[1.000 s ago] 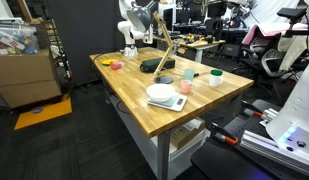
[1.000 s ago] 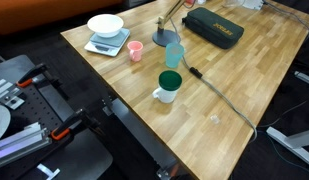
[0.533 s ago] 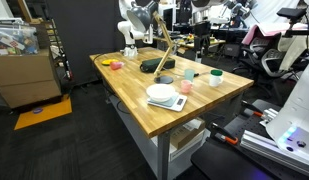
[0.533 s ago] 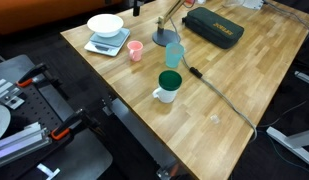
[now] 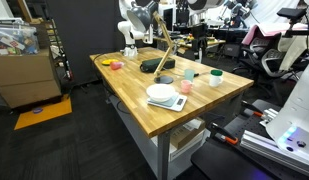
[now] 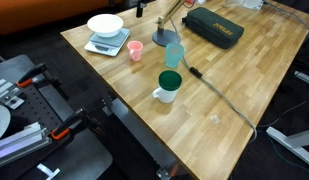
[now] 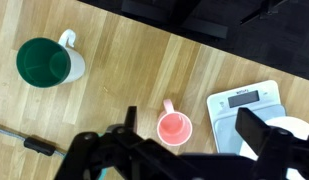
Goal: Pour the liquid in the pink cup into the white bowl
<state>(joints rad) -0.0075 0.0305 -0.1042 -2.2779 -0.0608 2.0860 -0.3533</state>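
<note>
One small pink cup (image 7: 174,129) is what matters here. It stands upright on the table (image 6: 244,80), just beside the scale (image 6: 110,45) that carries the white bowl (image 6: 94,26). In the wrist view a little handle sticks out from its far side. How full it is I cannot see.

I would guess it is light, stiff and smooth-walled, so a nudge could tip it or make it skid, and a jolt would slop any liquid. The sensible hold looks to be across the wall at about mid-height, one finger on each side and clear of the handle. That leaves the rim free for pouring toward the bowl.

The gripper (image 7: 179,152) hangs above the cup with its jaws spread wide and nothing in them. Seen from the wrist, the cup sits in the gap, apart from both fingers.

Farther out, a blue cup (image 6: 174,55) stands near, then a green mug (image 6: 169,84) toward the table edge. A cable (image 6: 224,98) runs past them, and a black case (image 6: 214,27) lies well apart at the far side.
</note>
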